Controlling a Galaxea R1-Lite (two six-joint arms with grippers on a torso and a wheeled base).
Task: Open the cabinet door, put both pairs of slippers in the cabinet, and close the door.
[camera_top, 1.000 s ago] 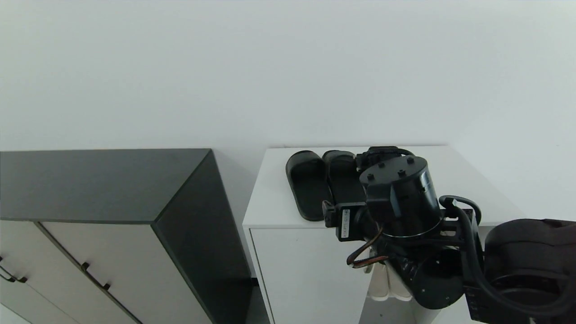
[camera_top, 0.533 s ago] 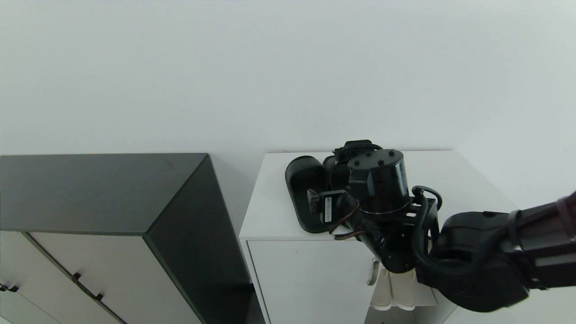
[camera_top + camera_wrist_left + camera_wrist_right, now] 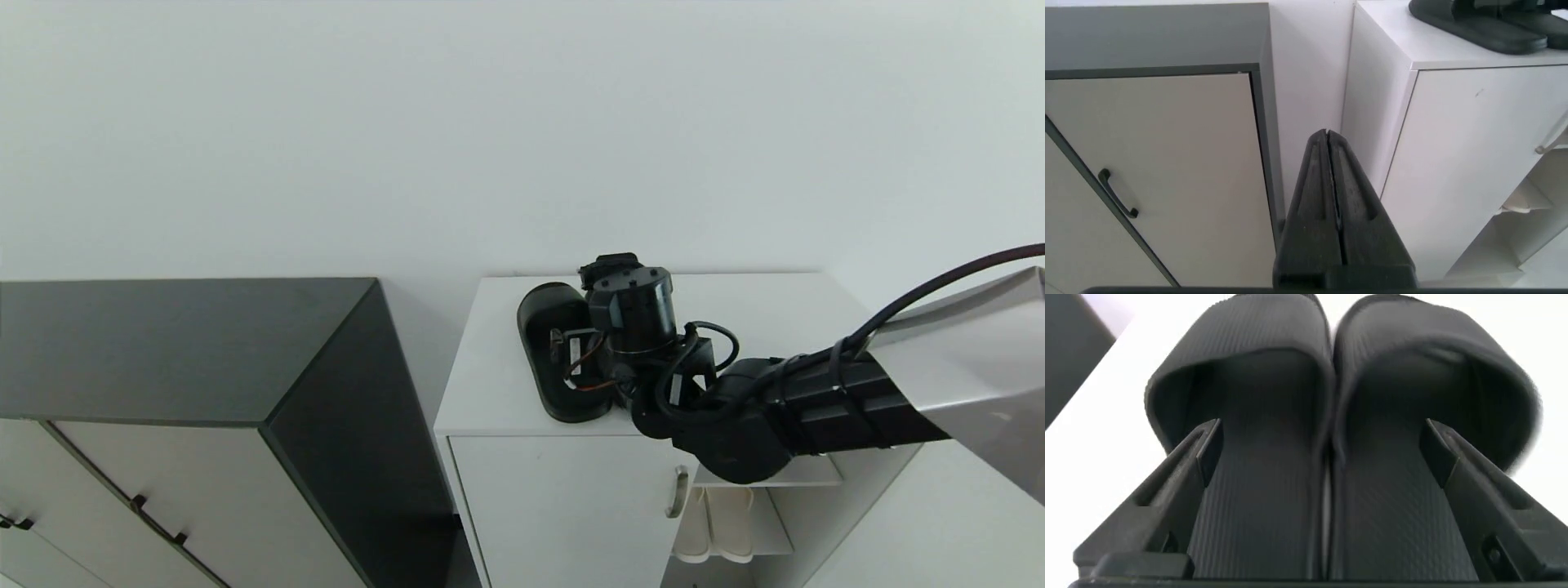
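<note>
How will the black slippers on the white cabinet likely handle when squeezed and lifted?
The black slippers look like ribbed foam: probably light and grippy, not slippery. Their arched straps may flex under the open right end effector straddling them. As two loose pieces side by side, one might slip free.

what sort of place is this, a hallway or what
Probably a home entryway, or a mock-up of one: a white shoe cabinet with black slippers on top, pale slippers on its shelf, and a dark-topped cabinet beside it.
</note>
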